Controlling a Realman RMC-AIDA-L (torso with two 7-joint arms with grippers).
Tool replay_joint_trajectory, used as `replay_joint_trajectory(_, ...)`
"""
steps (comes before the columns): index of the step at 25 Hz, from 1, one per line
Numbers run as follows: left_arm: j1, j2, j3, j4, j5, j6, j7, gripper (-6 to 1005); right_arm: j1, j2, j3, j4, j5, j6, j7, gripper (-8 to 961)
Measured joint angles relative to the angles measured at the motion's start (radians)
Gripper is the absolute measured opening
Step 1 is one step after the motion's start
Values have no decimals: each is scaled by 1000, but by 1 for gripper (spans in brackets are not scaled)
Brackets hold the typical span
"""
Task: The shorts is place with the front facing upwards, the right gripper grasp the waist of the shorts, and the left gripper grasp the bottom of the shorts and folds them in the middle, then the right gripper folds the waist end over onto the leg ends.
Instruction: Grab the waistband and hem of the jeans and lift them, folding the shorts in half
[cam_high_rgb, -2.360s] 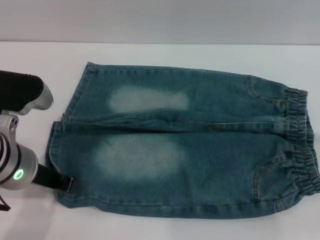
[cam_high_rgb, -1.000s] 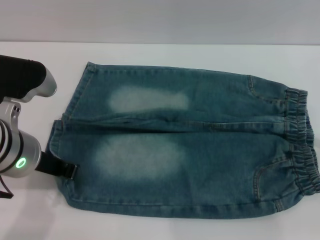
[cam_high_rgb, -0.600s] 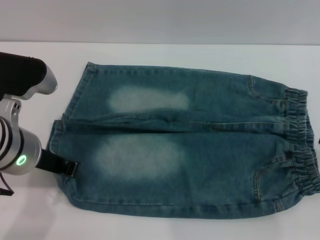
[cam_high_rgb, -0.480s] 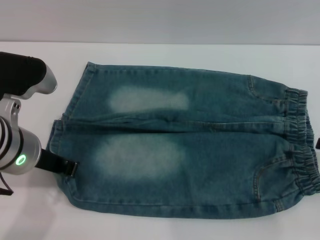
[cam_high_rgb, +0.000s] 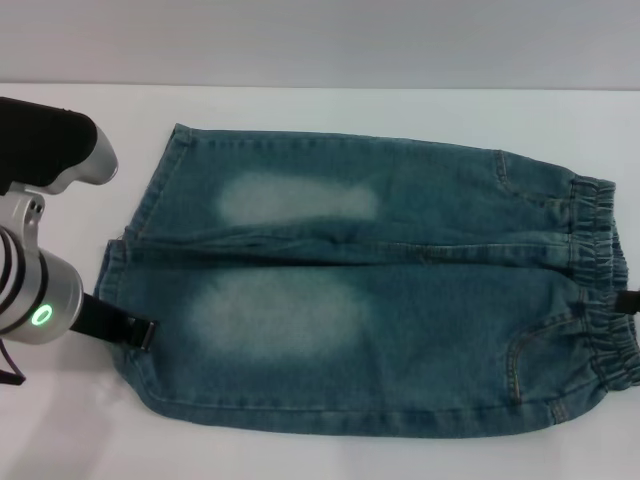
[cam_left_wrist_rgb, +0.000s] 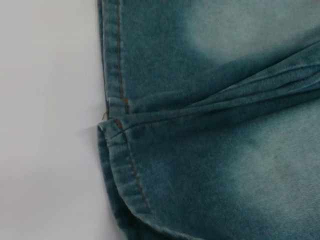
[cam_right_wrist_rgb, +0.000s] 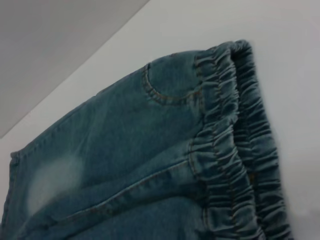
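Lying flat and face-up on the white counter (cam_high_rgb: 80, 440), the shorts (cam_high_rgb: 400, 300) are spreading out with the waist of the shorts (cam_high_rgb: 600, 280) at the robot's right and the leg ends (cam_high_rgb: 115, 290) at its left. The left gripper (cam_high_rgb: 140, 333) is reaching in from the left, its black fingers (cam_high_rgb: 132, 332) sitting at the hem of the nearer leg, clenched, most likely on the cloth. The left wrist view is showing only both hems (cam_left_wrist_rgb: 120, 145) meeting at the inseam. The right gripper (cam_high_rgb: 630, 300) is showing as a dark sliver just beside the gathered waistband; its grip state cannot be told.
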Motion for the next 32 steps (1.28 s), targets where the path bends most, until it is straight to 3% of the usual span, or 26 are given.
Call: replay_joint_trajectory(32,-41,0,-19,32,0,0,18,33,16,-3,-45,-41,0,-41,11,812)
